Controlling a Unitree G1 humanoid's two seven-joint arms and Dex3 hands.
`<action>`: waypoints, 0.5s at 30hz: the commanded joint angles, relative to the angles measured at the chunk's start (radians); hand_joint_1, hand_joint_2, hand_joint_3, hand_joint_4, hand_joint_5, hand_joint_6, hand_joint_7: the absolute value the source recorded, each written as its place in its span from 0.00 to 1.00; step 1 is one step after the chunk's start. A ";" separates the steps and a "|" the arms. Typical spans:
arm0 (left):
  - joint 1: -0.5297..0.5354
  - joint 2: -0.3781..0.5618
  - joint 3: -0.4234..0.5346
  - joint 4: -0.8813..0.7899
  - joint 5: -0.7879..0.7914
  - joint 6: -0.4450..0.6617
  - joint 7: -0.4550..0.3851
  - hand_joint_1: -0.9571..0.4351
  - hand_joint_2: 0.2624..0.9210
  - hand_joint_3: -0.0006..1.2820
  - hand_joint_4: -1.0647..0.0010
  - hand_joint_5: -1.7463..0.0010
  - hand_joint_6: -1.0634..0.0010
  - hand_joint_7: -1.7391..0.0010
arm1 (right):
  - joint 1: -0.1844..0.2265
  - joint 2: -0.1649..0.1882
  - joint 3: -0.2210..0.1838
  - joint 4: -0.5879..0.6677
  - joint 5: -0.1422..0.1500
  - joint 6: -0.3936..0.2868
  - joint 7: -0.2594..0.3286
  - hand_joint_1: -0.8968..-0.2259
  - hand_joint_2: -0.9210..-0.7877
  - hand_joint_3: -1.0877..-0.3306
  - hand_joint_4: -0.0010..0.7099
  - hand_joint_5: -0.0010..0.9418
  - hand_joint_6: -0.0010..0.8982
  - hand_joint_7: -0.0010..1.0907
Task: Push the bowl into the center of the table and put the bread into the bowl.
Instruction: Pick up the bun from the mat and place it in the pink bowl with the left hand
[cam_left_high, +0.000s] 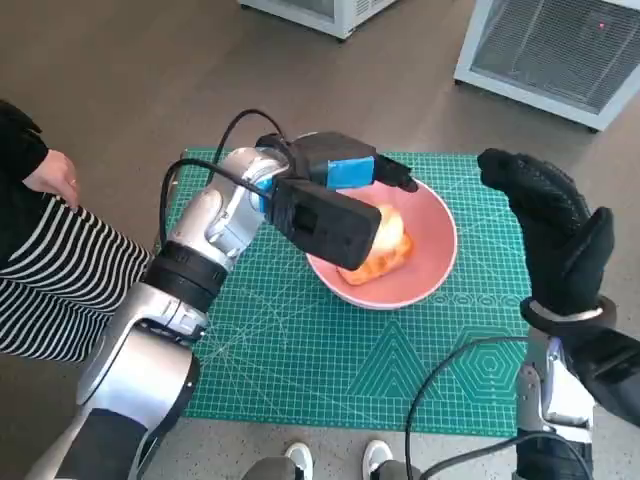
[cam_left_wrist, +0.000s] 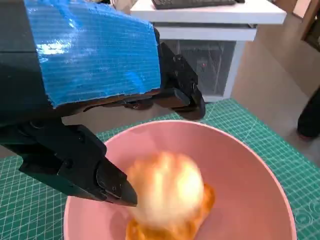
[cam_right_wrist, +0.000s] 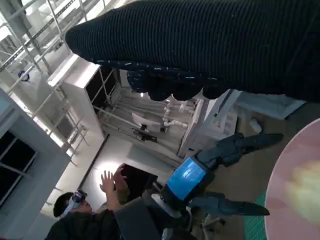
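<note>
Bread (cam_left_high: 385, 248) sits inside the pink bowl (cam_left_high: 435, 228) on the green cutting mat (cam_left_high: 300, 340), seen from the head! Left robot hand (cam_left_high: 345, 190) hovers over the bowl, fingers spread, holding nothing; right robot hand (cam_left_high: 555, 235) is raised beside the bowl, fingers apart, empty. A person in stripes (cam_left_high: 50, 270) sits by the table. Left wrist view: black fingers (cam_left_wrist: 80, 165) splayed just above the blurred bread (cam_left_wrist: 167, 197). Right wrist view: glove (cam_right_wrist: 210, 45) overhead, bowl rim (cam_right_wrist: 280, 185) at the edge.
</note>
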 joint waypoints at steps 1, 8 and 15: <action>-0.017 0.006 0.018 -0.009 -0.013 -0.004 0.007 0.61 0.80 0.02 0.79 1.00 0.60 0.94 | 0.009 -0.010 0.000 0.008 -0.029 0.007 -0.017 0.32 0.00 0.56 0.24 0.00 0.10 0.37; 0.025 0.045 0.091 -0.063 -0.105 -0.101 -0.004 0.58 0.82 0.02 0.79 1.00 0.63 0.97 | -0.009 -0.015 -0.005 0.012 -0.035 0.014 -0.025 0.33 0.00 0.56 0.24 0.00 0.09 0.37; 0.121 0.070 0.220 -0.129 -0.268 -0.214 0.012 0.47 0.89 0.03 0.77 0.99 0.63 0.98 | -0.025 -0.023 -0.013 0.024 -0.036 0.018 -0.031 0.33 0.00 0.56 0.24 0.00 0.09 0.38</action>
